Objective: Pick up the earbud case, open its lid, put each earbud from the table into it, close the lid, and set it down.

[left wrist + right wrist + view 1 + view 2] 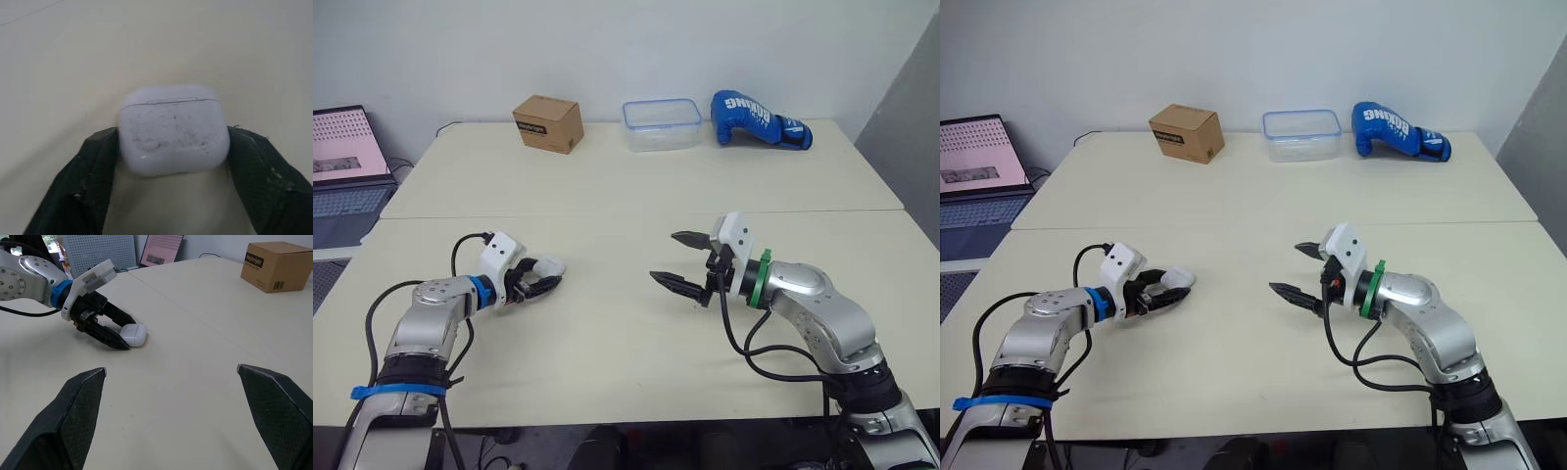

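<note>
Plainly, the white earbud case (173,129) was seen clamped between the two black fingers of the left gripper (546,275), one finger pressed to each side, its lid shut, low at the table (607,196). The right gripper (663,256) was held well apart from the case, to the left gripper's right, its fingers spread wide on nothing. Far beyond both grippers, a cardboard box (548,122), a clear container (662,124) and a blue boxing glove (759,118) were set.

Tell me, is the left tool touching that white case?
Touching. In the left wrist view, the fingers of the left tool press against both sides of the earbud case, no gap.
</note>
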Tool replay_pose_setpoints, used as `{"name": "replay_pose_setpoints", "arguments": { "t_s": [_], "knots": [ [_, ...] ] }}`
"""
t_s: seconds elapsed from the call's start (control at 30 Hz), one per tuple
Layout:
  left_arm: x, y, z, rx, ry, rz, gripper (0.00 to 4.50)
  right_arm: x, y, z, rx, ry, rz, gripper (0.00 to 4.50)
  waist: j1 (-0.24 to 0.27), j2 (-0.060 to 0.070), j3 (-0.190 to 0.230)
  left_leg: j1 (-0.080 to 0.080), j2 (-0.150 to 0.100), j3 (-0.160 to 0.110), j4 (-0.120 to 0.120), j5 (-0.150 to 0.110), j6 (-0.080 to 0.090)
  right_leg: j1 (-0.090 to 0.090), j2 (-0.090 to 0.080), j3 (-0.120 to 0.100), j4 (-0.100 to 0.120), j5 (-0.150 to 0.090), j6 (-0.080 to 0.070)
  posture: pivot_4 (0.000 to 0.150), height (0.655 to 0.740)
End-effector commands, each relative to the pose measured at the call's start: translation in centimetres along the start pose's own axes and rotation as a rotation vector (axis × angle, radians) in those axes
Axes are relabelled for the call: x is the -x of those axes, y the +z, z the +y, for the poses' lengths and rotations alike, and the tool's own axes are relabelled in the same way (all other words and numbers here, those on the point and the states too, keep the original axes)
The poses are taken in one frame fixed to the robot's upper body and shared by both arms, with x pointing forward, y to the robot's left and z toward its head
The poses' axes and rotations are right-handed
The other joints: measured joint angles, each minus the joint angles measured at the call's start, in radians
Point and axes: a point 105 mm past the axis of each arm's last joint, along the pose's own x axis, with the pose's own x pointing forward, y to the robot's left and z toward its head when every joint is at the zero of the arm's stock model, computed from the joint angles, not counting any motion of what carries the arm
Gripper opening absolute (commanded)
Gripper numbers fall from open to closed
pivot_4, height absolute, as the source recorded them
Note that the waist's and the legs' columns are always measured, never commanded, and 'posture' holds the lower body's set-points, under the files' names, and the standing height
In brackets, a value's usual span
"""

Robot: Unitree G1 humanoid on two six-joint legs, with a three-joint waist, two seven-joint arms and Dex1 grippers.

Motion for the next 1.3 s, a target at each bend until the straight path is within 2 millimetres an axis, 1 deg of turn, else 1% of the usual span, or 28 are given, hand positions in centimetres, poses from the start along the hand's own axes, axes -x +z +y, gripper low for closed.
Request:
{"name": "replay_pose_setpoints", "arguments": {
  "t_s": [0.03, 0.1, 0.13, 0.2, 0.23, 0.27, 0.3, 0.33, 0.4, 0.47, 0.53, 0.63, 0.7, 0.8, 0.9, 1.13, 1.23, 1.3],
  "knots": [
    [-0.2, -0.5, -0.9, -0.007, -0.054, 0.020, 2.76, 0.7, 1.6, -0.5, 0.042, -0.029, -0.048, 4.50, 0.000, 0.000, 0.000, 0.000, 0.000, 0.000, 0.000, 0.000, 0.000, 0.000, 0.000, 0.000, 0.000, 0.000, 0.000, 0.150, 0.7400],
    [0.1, 0.0, -0.9, -0.037, -0.065, 0.008, 2.76, 0.9, 1.7, -0.7, 0.034, -0.043, -0.053, 4.50, 0.000, 0.000, 0.000, 0.000, 0.000, 0.000, 0.000, 0.000, 0.000, 0.000, 0.000, 0.000, 0.000, 0.000, 0.000, 0.150, 0.7400],
    [0.1, 0.8, -0.9, -0.065, -0.074, -0.018, 2.76, 1.0, 1.7, -1.0, 0.028, -0.054, -0.050, 4.50, 0.000, 0.000, 0.000, 0.000, 0.000, 0.000, 0.000, 0.000, 0.000, 0.000, 0.000, 0.000, 0.000, 0.000, 0.000, 0.150, 0.7400],
    [-0.1, 3.7, -1.6, -0.239, -0.107, -0.113, 2.76, 1.5, 1.4, -1.8, -0.026, -0.088, -0.024, 4.50, 0.000, 0.000, 0.000, 0.000, 0.000, 0.000, 0.000, 0.000, 0.000, 0.000, 0.000, 0.000, 0.000, 0.000, 0.000, 0.150, 0.7400],
    [-0.4, 6.3, -2.4, -0.389, -0.115, -0.217, 2.76, 1.8, 1.1, -2.3, -0.106, -0.094, -0.008, 4.50, 0.001, -0.001, 0.000, 0.000, 0.000, 0.000, 0.000, 0.000, 0.000, 0.000, 0.000, 0.000, 0.000, 0.000, 0.000, 0.150, 0.7400],
    [-0.6, 8.3, -3.0, -0.517, -0.104, -0.308, 2.76, 2.1, 1.1, -2.5, -0.183, -0.086, 0.001, 4.50, 0.005, -0.001, 0.001, -0.001, 0.000, -0.001, 0.000, 0.000, -0.001, -0.001, 0.000, -0.001, -0.001, 0.000, 0.000, 0.150, 0.7400],
    [-0.8, 9.8, -3.9, -0.652, -0.098, -0.383, 2.76, 2.3, 1.3, -2.3, -0.259, -0.047, -0.007, 4.50, 0.012, -0.001, 0.001, -0.002, 0.000, -0.001, 0.000, 0.001, -0.001, -0.001, 0.000, -0.001, -0.001, 0.000, -0.001, 0.150, 0.7400],
    [-1.0, 10.8, -5.0, -0.790, -0.109, -0.443, 2.76, 2.4, 1.7, -2.1, -0.336, 0.000, -0.022, 4.50, 0.016, -0.001, 0.001, -0.003, 0.000, -0.001, 0.001, 0.001, -0.002, -0.001, -0.001, -0.002, -0.002, 0.001, -0.002, 0.150, 0.7400],
    [-1.5, 11.4, -7.0, -1.034, -0.153, -0.527, 2.76, 2.4, 2.3, -1.8, -0.442, 0.068, -0.046, 4.50, 0.018, -0.001, 0.000, -0.005, 0.000, -0.001, 0.001, 0.001, -0.002, -0.002, -0.001, -0.001, -0.003, 0.002, -0.003, 0.150, 0.7400],
    [-1.8, 11.8, -8.4, -1.175, -0.191, -0.611, 2.76, 1.8, 2.0, -1.9, -0.461, 0.073, -0.015, 4.50, 0.016, 0.000, 0.000, -0.004, 0.000, 0.000, 0.000, 0.001, -0.002, -0.002, -0.001, -0.001, -0.004, 0.002, -0.003, 0.150, 0.7400],
    [-2.2, 12.6, -9.5, -1.259, -0.213, -0.693, 2.76, 1.0, 1.7, -1.8, -0.449, 0.075, 0.014, 4.50, 0.012, 0.000, 0.000, -0.003, 0.000, 0.002, -0.001, 0.001, -0.002, -0.003, -0.001, 0.000, -0.004, 0.002, -0.003, 0.150, 0.7400],
    [-2.7, 13.8, -10.5, -1.322, -0.226, -0.777, 2.76, -0.2, 2.8, -1.9, -0.461, 0.090, -0.041, 4.50, 0.007, -0.001, 0.000, -0.006, -0.006, 0.002, 0.000, 0.001, -0.001, -0.006, -0.001, 0.000, -0.002, 0.002, -0.003, 0.150, 0.7400],
    [-2.8, 14.3, -10.8, -1.331, -0.228, -0.819, 2.76, -0.9, 3.0, -1.6, -0.461, 0.104, -0.046, 4.50, -0.002, -0.001, 0.000, -0.009, -0.005, 0.002, 0.001, 0.001, -0.001, -0.009, -0.001, 0.000, 0.000, 0.002, -0.002, 0.150, 0.7400],
    [-2.9, 14.2, -11.2, -1.345, -0.245, -0.850, 2.76, -1.7, 2.7, -1.4, -0.457, 0.105, -0.039, 4.50, -0.007, 0.000, 0.000, -0.009, -0.005, 0.002, 0.001, 0.001, -0.001, -0.009, -0.001, 0.000, 0.000, 0.002, -0.002, 0.150, 0.7400],
    [-3.0, 14.2, -11.1, -1.335, -0.244, -0.852, 2.76, -2.2, 2.8, -1.5, -0.455, 0.098, -0.043, 4.50, -0.010, 0.000, 0.000, -0.008, -0.006, 0.002, 0.001, 0.001, -0.001, -0.009, -0.001, 0.000, 0.000, 0.002, -0.002, 0.150, 0.7400],
    [-3.0, 14.5, -11.3, -1.332, -0.245, -0.874, 2.76, -2.7, 2.6, -1.8, -0.449, 0.087, -0.039, 4.50, -0.011, 0.000, 0.000, -0.009, -0.006, 0.002, 0.001, 0.001, -0.001, -0.011, -0.001, 0.000, 0.001, 0.002, -0.002, 0.150, 0.7400],
    [-3.1, 14.5, -11.4, -1.333, -0.245, -0.876, 2.76, -2.9, 2.2, -2.0, -0.433, 0.080, -0.019, 3.90, -0.012, 0.000, 0.000, -0.009, -0.006, 0.002, 0.001, 0.001, -0.001, -0.011, -0.001, 0.001, 0.001, 0.002, -0.002, 0.150, 0.7400],
    [-3.1, 14.5, -11.4, -1.333, -0.245, -0.878, 2.76, -3.0, 2.1, -1.9, -0.423, 0.083, -0.008, 3.18, -0.013, 0.000, 0.000, -0.009, -0.006, 0.002, 0.001, 0.001, -0.001, -0.012, 0.000, 0.001, 0.002, 0.002, -0.002, 0.150, 0.7400]
  ]
}}
